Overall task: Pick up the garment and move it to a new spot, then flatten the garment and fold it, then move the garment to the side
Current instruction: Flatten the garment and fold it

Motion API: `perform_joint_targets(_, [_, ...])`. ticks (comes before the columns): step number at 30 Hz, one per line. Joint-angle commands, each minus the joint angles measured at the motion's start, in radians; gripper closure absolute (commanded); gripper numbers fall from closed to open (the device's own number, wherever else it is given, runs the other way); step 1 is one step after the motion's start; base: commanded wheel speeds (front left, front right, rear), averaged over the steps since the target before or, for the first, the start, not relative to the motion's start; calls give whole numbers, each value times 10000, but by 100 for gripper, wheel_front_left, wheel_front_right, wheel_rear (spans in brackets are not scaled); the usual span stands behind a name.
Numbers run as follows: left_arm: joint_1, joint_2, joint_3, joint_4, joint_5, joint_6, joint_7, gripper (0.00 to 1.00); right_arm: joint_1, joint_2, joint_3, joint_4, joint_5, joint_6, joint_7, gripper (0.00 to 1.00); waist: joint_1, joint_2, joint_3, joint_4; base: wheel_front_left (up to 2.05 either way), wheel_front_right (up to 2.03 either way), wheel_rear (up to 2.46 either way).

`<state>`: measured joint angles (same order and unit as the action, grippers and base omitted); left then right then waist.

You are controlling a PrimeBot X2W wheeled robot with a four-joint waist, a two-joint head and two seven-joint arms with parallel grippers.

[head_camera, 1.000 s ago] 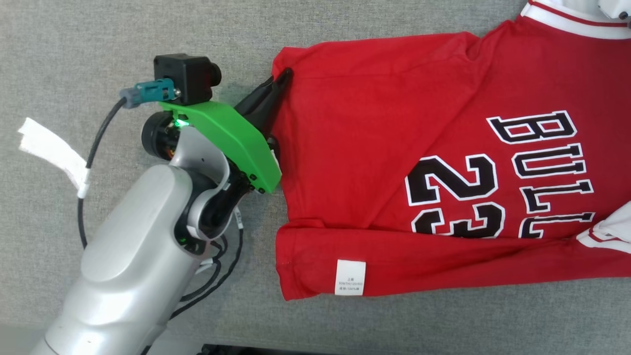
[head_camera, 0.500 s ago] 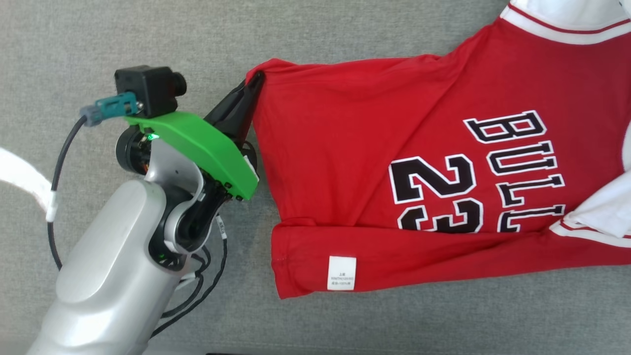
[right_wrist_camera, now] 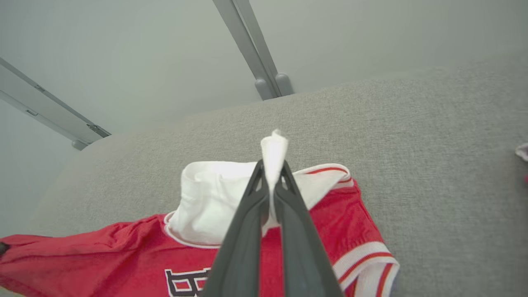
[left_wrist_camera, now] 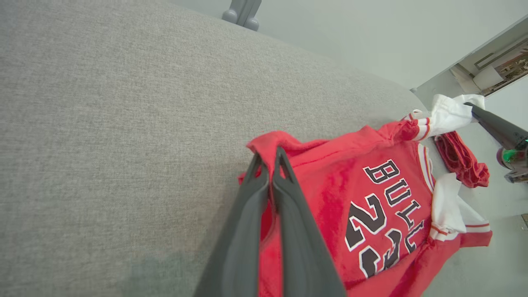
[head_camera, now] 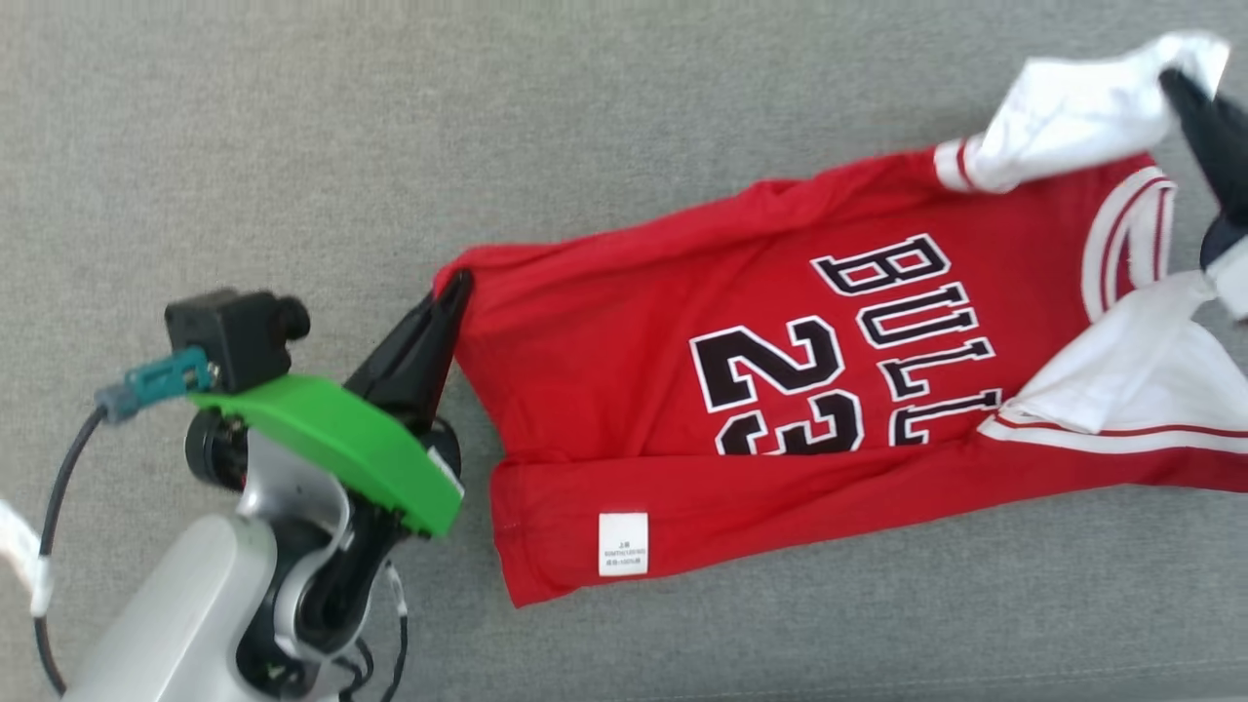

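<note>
The garment (head_camera: 780, 390) is a red jersey with white sleeves and black "BULLS 23" lettering, stretched across the grey cushioned surface (head_camera: 390, 146). My left gripper (head_camera: 456, 288) is shut on the jersey's far hem corner at the left; in the left wrist view that gripper (left_wrist_camera: 269, 153) pinches the red fabric (left_wrist_camera: 330, 189). At the far right, my right gripper (head_camera: 1175, 83) is shut on the white sleeve (head_camera: 1072, 112), lifting it. The right wrist view shows those fingers (right_wrist_camera: 270, 167) clamping a white fold of the garment (right_wrist_camera: 214, 198). The near edge is folded over, with a white label (head_camera: 622, 544).
The grey cushion extends all around the jersey, with open room toward the far and near sides. A white strip hangs from my left arm's cable (head_camera: 19, 556). Beyond the cushion's far edge stands a grey metal post (right_wrist_camera: 264, 74).
The head camera has shifted, so the jersey now sits lower and smaller. The right gripper with the lifted white sleeve has come into view. Both grips still hold.
</note>
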<state>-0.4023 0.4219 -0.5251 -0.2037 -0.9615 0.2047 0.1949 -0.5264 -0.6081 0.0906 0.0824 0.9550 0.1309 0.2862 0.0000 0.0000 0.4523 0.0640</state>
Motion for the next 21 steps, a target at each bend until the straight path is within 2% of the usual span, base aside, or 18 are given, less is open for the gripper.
perform_joint_targets(1, [402, 110, 23, -232, -141, 84, -53, 100, 546, 125, -134, -258, 78, -5, -69, 100, 0, 0, -579, -442, 0, 0, 0])
perform_joint_targets(8, [1870, 398, 72, -1080, -449, 431, -162, 100, 2656, 732, -783, -1088, -29, -5, 104, 100, 0, 0, -958, -730, 0, 0, 0])
perform_joint_targets(16, [2510, 536, 56, -1344, -533, 588, -232, 100, 3181, 1155, -1128, -1264, -205, -5, 362, 100, 0, 0, -986, -760, 0, 0, 0])
perform_joint_targets(21, [2842, 556, -66, -1182, -571, 625, -242, 100, 3431, 1170, -1178, -1254, -306, -5, 730, 100, 0, 0, -977, -742, 0, 0, 0])
